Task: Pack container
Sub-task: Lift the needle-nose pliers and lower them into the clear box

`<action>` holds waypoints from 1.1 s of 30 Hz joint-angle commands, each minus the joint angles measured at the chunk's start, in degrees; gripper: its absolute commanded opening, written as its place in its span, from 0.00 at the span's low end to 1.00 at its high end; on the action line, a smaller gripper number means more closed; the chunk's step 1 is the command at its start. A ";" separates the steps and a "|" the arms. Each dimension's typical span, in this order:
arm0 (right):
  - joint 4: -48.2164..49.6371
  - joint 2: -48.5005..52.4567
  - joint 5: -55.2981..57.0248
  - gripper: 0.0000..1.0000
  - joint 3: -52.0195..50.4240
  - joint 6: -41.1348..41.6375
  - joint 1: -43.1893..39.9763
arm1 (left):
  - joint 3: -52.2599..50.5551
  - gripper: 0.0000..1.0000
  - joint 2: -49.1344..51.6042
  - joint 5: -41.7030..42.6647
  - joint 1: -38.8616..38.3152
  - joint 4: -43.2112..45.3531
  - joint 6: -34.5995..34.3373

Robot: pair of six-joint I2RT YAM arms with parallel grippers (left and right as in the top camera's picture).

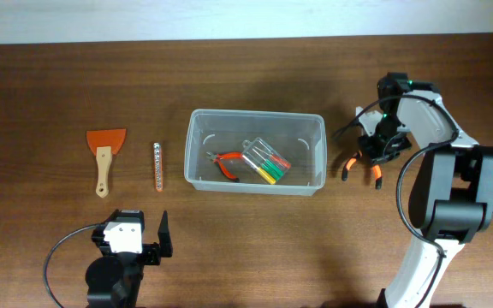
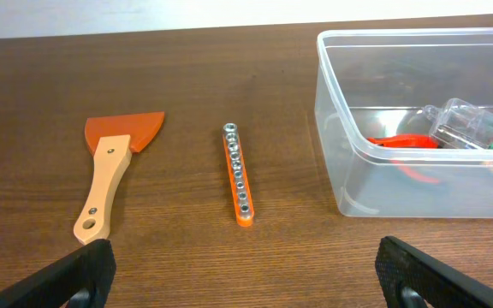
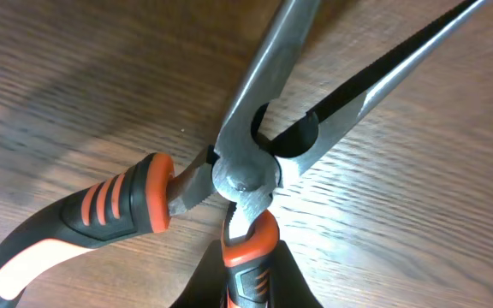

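The container (image 1: 255,115) is a big clear plastic bin at the table's middle, and its left wall (image 2: 342,111) shows in the left wrist view. Just right of it, long-nose pliers (image 1: 349,166) with orange and black handles hang spread open a little above the table. My right gripper (image 1: 378,154) is holding them. In the right wrist view its fingers (image 3: 248,275) are shut on one handle of the pliers (image 3: 245,175), and the other handle points left. My left gripper (image 2: 246,278) stands wide open and empty over bare table, near the front left (image 1: 144,233).
Inside the bin lie red-handled pliers (image 1: 225,162) and a small clear case of coloured screwdrivers (image 1: 266,161). Left of the bin are an orange strip of sockets (image 1: 157,166) and an orange scraper with a wooden handle (image 1: 103,156).
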 commanded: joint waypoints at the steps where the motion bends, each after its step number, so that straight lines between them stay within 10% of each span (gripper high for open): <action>1: -1.57 0.24 -0.79 0.04 4.66 0.68 -0.07 | -0.39 0.99 -0.33 0.63 -0.28 0.15 -0.15; 21: -19.43 0.13 -7.37 0.04 39.23 2.19 6.47 | -0.39 0.99 -0.33 0.63 -0.28 0.15 -0.15; 33: -22.43 0.02 -7.91 0.04 42.16 2.16 23.47 | -0.39 0.99 -0.33 0.63 -0.28 0.15 -0.15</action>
